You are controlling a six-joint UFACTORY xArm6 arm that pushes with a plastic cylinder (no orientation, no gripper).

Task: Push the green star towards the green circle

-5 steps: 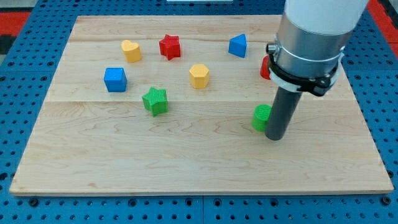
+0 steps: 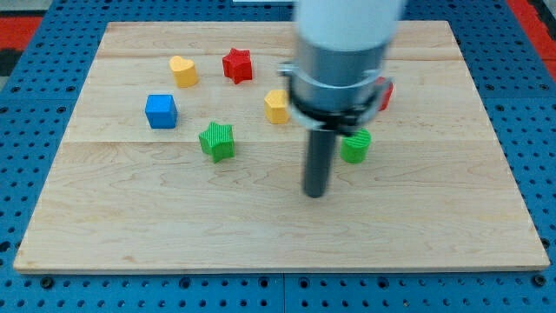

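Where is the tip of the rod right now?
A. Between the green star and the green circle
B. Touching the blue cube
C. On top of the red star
A: my tip sits on bare board, with the green star to its left and the green circle to its right.

Arm blurred, rod upright at view's centre, my tip on board

Wooden board carries green star; green circle.
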